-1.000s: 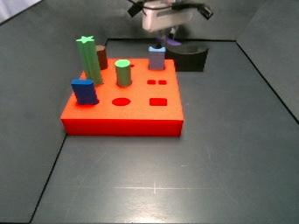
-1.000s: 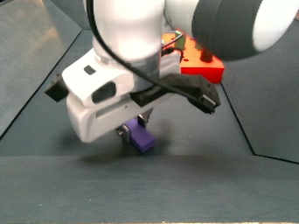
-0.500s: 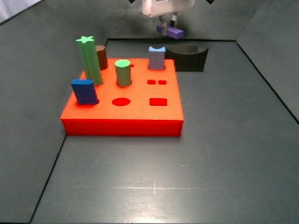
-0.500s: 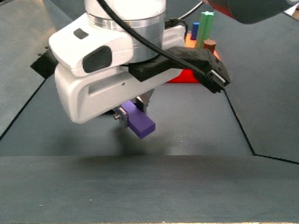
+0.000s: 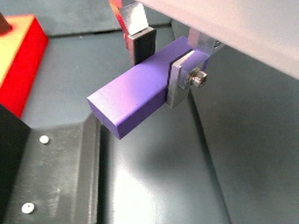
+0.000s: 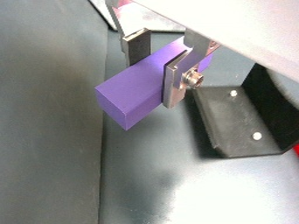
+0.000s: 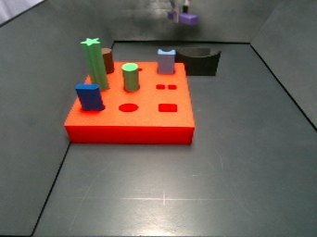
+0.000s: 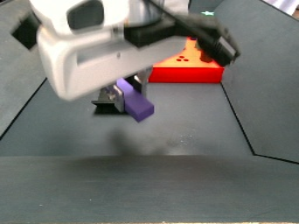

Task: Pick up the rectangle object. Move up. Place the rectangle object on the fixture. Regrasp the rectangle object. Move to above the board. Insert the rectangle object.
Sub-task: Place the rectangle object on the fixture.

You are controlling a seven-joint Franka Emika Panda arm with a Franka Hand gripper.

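The rectangle object (image 5: pixel 131 98) is a purple bar, and my gripper (image 5: pixel 162 63) is shut on it across its width, one silver finger (image 5: pixel 179 77) on each long side. Both wrist views show it sticking out past the fingers (image 6: pixel 176 77), hanging clear above the floor. In a side view the gripper (image 7: pixel 180 9) is high at the back, almost out of frame, with the bar (image 7: pixel 187 17) under it, above and behind the black fixture (image 7: pixel 202 61). The fixture (image 6: pixel 239 122) also lies below the bar in a wrist view. The red board (image 7: pixel 130 116) sits against a side wall.
On the board stand a tall green star peg (image 7: pixel 93 63), a green cylinder (image 7: pixel 130 77), a dark blue block (image 7: pixel 89 96) and a grey-blue peg (image 7: pixel 166 62). A brown peg (image 7: pixel 107 61) stands there too. The board's right half has open holes (image 7: pixel 168 107).
The gripper has risen straight up with the purple bar in it, from just above the floor by the fixture to well above it. The grip has not changed.
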